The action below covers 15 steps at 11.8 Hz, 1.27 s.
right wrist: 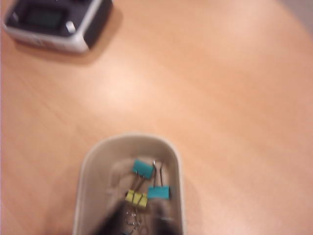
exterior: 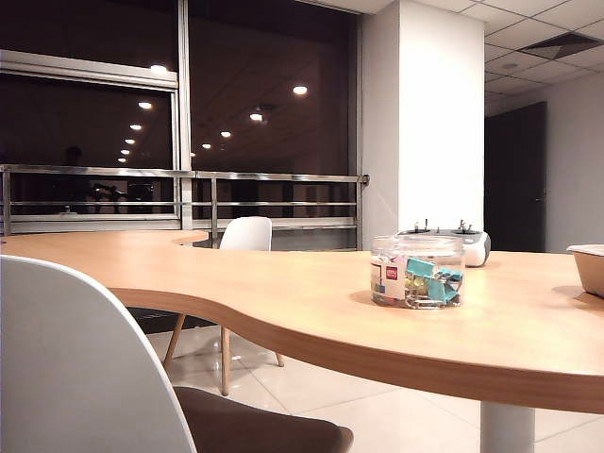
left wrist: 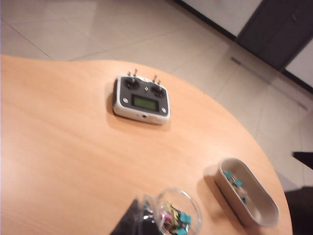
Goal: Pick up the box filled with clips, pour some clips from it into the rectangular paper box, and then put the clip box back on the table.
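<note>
Now, left hand (left wrist: 130,223) closed beside jar (left wrist: 172,211), right hand (right wrist: 139,223) (blurred) slightly parted above tray (right wrist: 88,165)

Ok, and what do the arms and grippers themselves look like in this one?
Very little shows. No arm appears in the exterior view. The left gripper is only a black, blurred wedge at the frame edge beside the clip jar. The right gripper shows as two dark, soft-edged jaws over the paper tray. No cables or markings can be made out.
</note>
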### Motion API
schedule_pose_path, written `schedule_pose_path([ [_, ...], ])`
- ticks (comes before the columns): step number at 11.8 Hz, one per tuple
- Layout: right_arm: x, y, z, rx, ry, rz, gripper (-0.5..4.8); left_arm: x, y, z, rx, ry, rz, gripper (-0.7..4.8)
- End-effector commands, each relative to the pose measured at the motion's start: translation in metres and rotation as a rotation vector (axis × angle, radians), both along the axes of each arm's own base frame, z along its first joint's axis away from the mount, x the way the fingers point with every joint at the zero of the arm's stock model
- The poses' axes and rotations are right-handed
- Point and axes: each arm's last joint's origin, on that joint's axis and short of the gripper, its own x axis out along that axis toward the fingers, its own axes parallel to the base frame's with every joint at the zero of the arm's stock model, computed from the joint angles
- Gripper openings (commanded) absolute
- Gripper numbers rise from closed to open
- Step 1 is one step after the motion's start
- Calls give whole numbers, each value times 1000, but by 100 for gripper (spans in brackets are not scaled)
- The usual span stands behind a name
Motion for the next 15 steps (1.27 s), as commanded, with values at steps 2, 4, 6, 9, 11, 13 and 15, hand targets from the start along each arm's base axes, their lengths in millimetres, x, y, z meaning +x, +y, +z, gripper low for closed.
schedule_pose_path([
  [2,17,-5,-23,32,70,14,274,1,-2,-7,30,56,-9,4],
  [4,24,-7,-36,49,120,13,274,1,-1,-8,36,71,-9,36],
  [6,31,-10,-49,61,153,13,274,1,-1,-8,34,68,-8,36],
  [9,58,-21,-97,60,247,-30,261,1,-2,-7,28,66,-15,36],
  [11,63,-24,-110,56,265,-42,222,1,-2,-7,28,66,-14,35],
  [13,65,-24,-115,59,277,-41,177,1,-2,-7,26,61,-15,36],
  [15,68,-23,-129,71,318,-35,138,1,-2,-6,24,55,-14,35],
])
